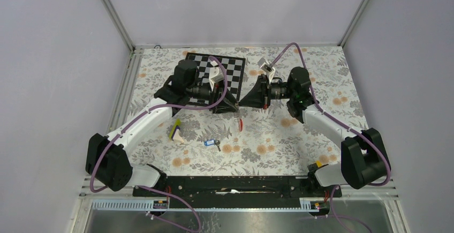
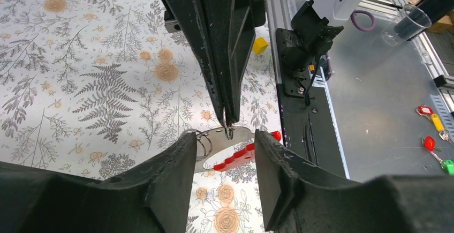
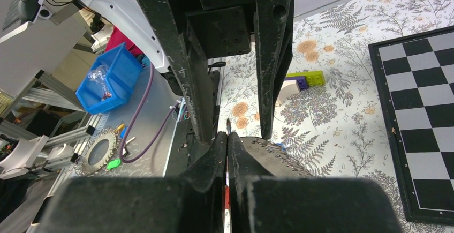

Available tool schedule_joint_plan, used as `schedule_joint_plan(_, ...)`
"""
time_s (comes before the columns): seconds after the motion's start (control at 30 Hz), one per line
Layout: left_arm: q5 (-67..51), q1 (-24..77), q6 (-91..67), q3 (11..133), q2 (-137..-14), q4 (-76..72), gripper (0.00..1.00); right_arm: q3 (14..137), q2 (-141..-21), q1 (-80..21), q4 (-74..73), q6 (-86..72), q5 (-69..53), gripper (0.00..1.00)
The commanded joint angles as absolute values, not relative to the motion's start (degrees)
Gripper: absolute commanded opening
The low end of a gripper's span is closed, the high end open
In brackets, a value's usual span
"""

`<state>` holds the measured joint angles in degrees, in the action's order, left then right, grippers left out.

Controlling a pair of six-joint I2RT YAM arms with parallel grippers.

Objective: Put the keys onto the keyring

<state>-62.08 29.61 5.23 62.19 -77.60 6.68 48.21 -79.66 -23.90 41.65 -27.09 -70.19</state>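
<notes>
The keyring (image 1: 240,124), a red and grey loop with thin wire rings, hangs above the table between the two grippers. My right gripper (image 1: 242,103) is shut on its upper edge. In the right wrist view (image 3: 227,136) the ring shows as a thin sliver (image 3: 228,127) between the closed fingers. My left gripper (image 1: 232,106) is open. In the left wrist view (image 2: 226,142) its fingers stand on either side of the keyring (image 2: 241,158), and the left finger is close to the grey end. The keys (image 1: 211,143), a dark key on a blue tag, lie on the table nearer the arm bases.
A yellow-purple-white wedge block (image 1: 175,131) lies left of the keys and also shows in the right wrist view (image 3: 300,82). A chessboard (image 1: 229,77) lies at the back, under the left arm. The dark base rail (image 1: 230,185) runs along the near edge.
</notes>
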Motion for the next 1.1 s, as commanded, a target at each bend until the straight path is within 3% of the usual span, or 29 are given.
schedule_joint_plan(0.0, -65.62, 29.07, 7.70, 62.92, -75.77, 5.13, 0.50, 48.69, -79.53, -24.08, 41.03, -24.26, -71.48, 0.00)
schedule_joint_plan(0.13, -67.58, 28.82, 8.87, 63.98, -75.88, 6.83, 0.50, 48.69, -79.37, -24.10, 39.48, -23.02, -71.28, 0.00)
schedule_joint_plan(0.3, -69.63, 28.79, 8.18, 64.14, -77.27, 6.77, 0.39, 49.04, -79.45, -24.08, 39.47, -23.28, -71.28, 0.00)
schedule_joint_plan(1.07, -68.21, 28.83, 3.03, 64.96, -80.33, 1.98, 0.16, 48.08, -79.28, -24.08, 37.55, -20.47, -70.22, 0.01)
